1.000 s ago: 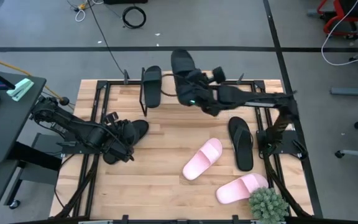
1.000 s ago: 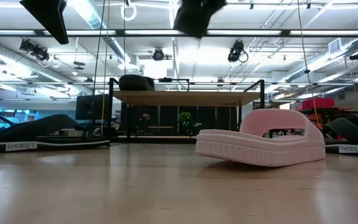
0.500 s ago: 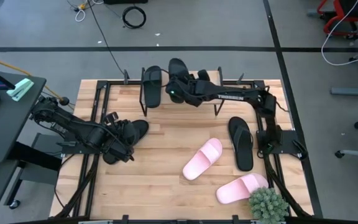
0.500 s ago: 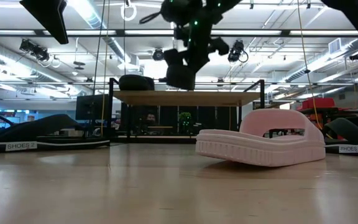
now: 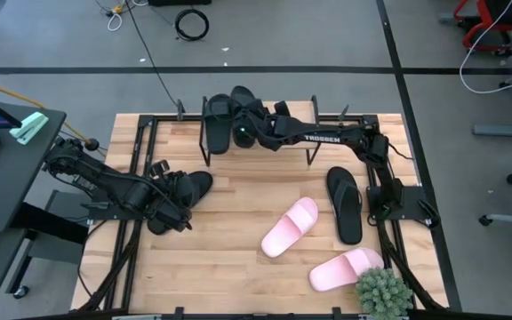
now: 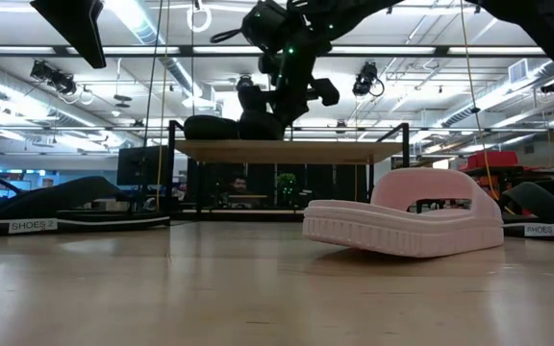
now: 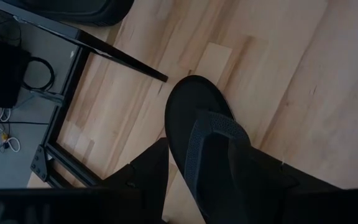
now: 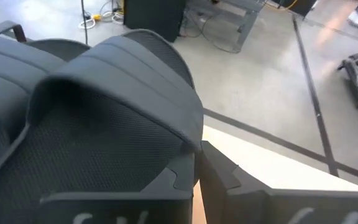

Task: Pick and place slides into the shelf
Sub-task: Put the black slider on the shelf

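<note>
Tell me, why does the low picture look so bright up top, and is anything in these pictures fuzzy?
Low view: ceiling strip lights glare behind the right gripper, leaving it nearly a silhouette above the shelf; the pink slide is evenly lit. Right wrist view: the black slide fills the left half of the frame, close and soft. High view: even light, faint shadows.

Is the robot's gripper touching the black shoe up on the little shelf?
Touching. In the right wrist view the right gripper has its fingers closed against the black slide, with no gap. The low view shows that slide down at the shelf board.
</note>
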{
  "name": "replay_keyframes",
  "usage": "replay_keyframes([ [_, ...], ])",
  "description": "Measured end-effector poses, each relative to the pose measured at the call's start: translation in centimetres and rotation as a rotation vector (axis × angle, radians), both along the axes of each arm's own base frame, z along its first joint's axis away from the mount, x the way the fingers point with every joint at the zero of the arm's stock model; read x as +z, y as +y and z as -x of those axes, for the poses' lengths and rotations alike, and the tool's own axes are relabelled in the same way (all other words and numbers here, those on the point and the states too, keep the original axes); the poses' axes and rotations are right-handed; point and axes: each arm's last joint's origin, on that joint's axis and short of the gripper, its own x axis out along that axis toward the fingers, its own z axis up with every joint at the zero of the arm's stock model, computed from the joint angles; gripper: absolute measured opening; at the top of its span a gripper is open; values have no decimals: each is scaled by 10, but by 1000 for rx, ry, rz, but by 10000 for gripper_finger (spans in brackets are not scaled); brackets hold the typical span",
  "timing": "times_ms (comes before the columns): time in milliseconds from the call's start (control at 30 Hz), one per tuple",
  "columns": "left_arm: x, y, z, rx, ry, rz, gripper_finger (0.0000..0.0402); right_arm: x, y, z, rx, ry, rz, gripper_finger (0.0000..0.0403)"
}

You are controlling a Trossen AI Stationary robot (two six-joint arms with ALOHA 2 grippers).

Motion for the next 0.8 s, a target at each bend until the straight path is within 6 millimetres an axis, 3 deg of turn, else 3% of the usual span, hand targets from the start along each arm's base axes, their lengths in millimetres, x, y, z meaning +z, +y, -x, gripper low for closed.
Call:
replay_keyframes([
  [200, 0, 0, 0, 0, 0, -1, 172, -2, -1, 1, 3, 29, -5, 28],
  [533, 0, 0, 0, 1, 0, 0, 172, 0, 0, 2, 3, 32, 1, 19],
  [800, 0, 0, 0, -7, 5, -3, 172, 1, -4, 3, 51, 43, -35, 43],
])
